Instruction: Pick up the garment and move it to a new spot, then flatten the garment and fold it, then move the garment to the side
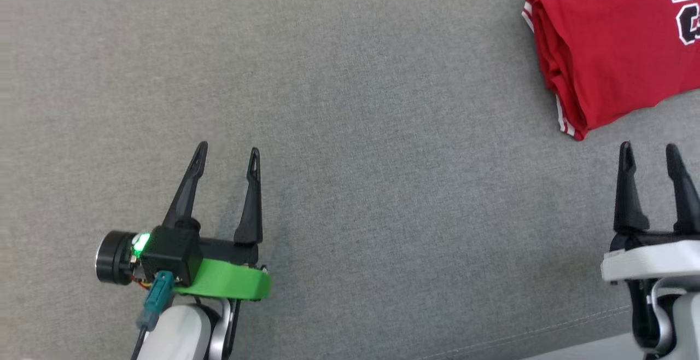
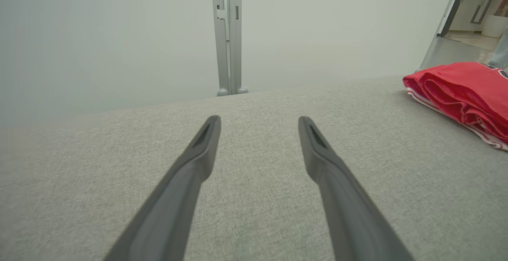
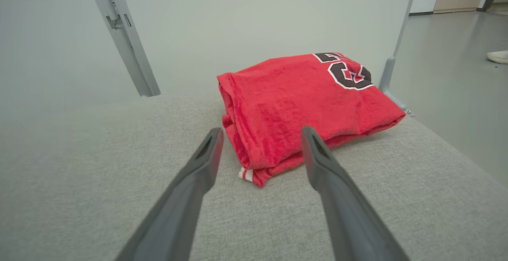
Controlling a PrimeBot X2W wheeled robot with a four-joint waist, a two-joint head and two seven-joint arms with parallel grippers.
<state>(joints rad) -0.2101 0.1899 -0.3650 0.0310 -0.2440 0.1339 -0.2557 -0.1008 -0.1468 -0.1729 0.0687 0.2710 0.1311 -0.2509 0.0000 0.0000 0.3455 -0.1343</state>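
The garment (image 1: 607, 48) is a red jersey with dark numerals and white trim, folded into a thick stack at the far right of the grey surface. It also appears in the left wrist view as the garment (image 2: 464, 94) and in the right wrist view as the garment (image 3: 301, 106). My right gripper (image 1: 651, 149) stands open just short of the garment's near corner, apart from it, nothing between its fingers (image 3: 206, 154). My left gripper (image 1: 228, 152) is open over bare fabric at the lower left, far from the garment.
A grey fabric surface (image 1: 355, 157) spreads under both arms. Its far edge meets a pale wall with a metal post (image 2: 228, 35). At the right, the surface ends beside a grey floor (image 3: 448, 74), where a white shoe (image 3: 498, 56) shows.
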